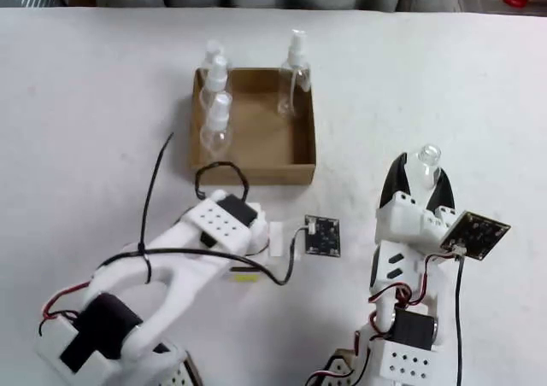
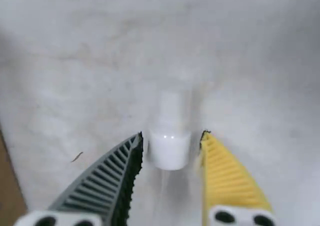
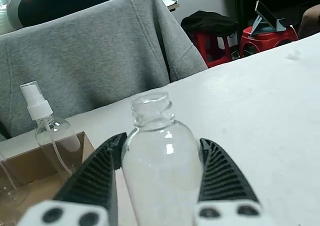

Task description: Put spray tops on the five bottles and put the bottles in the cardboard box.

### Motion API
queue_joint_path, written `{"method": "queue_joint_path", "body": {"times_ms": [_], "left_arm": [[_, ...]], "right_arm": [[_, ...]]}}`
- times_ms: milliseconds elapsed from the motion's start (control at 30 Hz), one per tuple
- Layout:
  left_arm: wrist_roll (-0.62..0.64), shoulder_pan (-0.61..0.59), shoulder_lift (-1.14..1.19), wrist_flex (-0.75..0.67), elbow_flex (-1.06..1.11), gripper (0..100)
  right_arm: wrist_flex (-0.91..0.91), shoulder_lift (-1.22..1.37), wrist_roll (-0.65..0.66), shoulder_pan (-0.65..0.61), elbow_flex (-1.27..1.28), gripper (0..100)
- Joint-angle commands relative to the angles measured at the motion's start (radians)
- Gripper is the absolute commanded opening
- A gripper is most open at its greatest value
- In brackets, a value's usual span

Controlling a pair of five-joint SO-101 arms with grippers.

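Four of five look finished. Four capped bottles (image 1: pixel 219 123) stand in the cardboard box (image 1: pixel 256 174), three along one side wall and one by the far corner opposite. You can't tell whether the rearmost of the three is fully inside the rim. The fifth bottle (image 3: pixel 160 171) is outside the box, off to one side and nearer the arm bases. It is upright, clenched round the body by your right jaws, neck bare with no top on it. Whether its base rests on the table (image 1: pixel 102 104) can't be told. The last spray top (image 2: pixel 170 147) sits on the table just in front of the box, between your left jaws. They are released, one each side of its collar with a sliver of gap showing, so likely not gripping yet. By my reckoning you are roughly four fifths through. Left to do: close on the top, bring it to the bare neck, seat it, then set that bottle in the box, where bare floor shows mid-box.
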Motion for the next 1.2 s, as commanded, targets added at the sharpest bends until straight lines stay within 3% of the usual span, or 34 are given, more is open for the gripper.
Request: {"method": "queue_joint_path", "body": {"times_ms": [0,167,367,733,933,1167], "left_arm": [[-0.012,-0.015,-0.001,-0.023,-0.055,18],[-0.005,-0.013,0.001,-0.077,-0.026,17],[-0.008,-0.007,-0.007,-0.112,0.023,2],[0.015,-0.007,-0.124,0.121,-0.057,2],[0.259,-0.013,-0.389,0.147,-0.063,2],[0.565,-0.101,-0.760,0.147,-0.064,2]], "right_arm": [[-0.002,-0.004,-0.005,0.004,0.009,1.6],[-0.001,-0.004,-0.006,0.007,0.009,1.6],[-0.001,-0.002,-0.006,0.008,0.009,1.6],[0.033,-0.010,-0.008,0.016,0.009,1.6],[-0.016,-0.010,-0.011,0.002,0.009,1.6],[-0.166,-0.012,-0.002,-0.179,0.009,1.6]]}}
